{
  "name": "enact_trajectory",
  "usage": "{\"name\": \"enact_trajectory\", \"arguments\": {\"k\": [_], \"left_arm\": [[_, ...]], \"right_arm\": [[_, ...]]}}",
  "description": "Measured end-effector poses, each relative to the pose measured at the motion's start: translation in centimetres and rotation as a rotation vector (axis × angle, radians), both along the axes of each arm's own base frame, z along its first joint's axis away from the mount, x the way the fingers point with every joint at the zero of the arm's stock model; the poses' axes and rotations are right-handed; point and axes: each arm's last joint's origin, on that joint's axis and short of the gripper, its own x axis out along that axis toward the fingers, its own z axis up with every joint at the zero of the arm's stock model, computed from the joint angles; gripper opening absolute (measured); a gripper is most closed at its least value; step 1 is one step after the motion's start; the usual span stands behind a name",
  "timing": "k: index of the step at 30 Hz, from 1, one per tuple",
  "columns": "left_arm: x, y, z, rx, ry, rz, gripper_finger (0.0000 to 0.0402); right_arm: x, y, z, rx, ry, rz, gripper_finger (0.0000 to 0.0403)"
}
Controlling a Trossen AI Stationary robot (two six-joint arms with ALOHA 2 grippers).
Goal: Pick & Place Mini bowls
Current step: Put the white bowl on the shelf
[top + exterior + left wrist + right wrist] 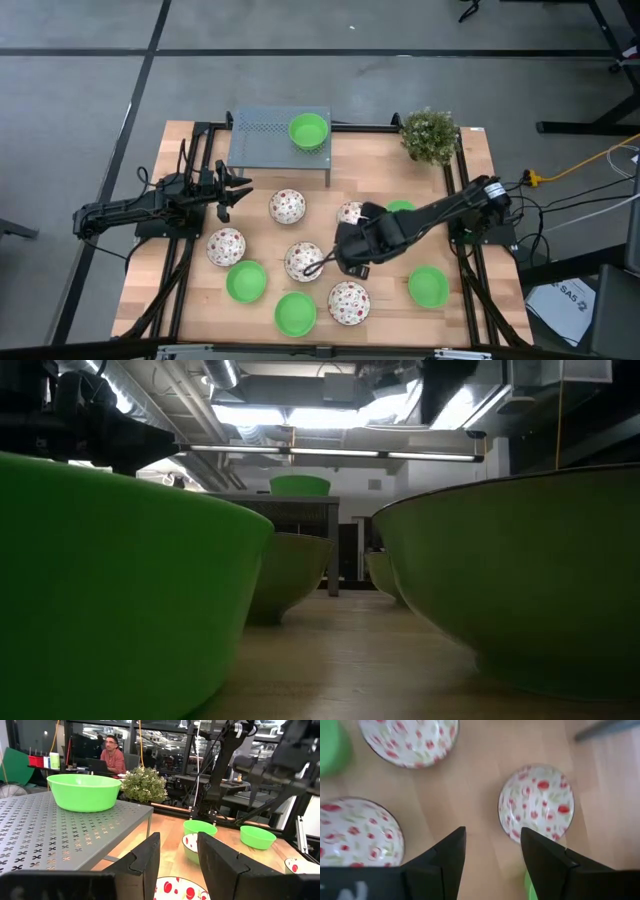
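Right arm reaching in over the bowls, nothing grabbed yet

The right gripper is hovering with its fingers spread apart and empty over the middle of the bench, right by a speckled bowl. The left gripper is waiting released near the left edge, beside the grey perforated stand. One green bowl is sitting on that stand at the back edge; the other mini bowls are lying scattered across the bench's middle and front. A potted plant is sitting at the back right corner.
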Motion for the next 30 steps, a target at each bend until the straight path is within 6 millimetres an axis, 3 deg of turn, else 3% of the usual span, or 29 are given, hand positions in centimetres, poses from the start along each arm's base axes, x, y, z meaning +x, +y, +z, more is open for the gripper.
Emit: {"name": "enact_trajectory", "arguments": {"k": [10, 30], "left_arm": [[0.0, 0.0, 0.0, 0.000, 0.000, 0.000, 0.0125], [0.0, 0.0, 0.0, 0.000, 0.000, -0.001, 0.0125]], "right_arm": [[-0.2, -0.4, -4.7, -0.095, 0.062, -0.006, 0.0191], [0.0, -0.9, -10.7, -0.149, 0.040, 0.147, 0.0191]]}}
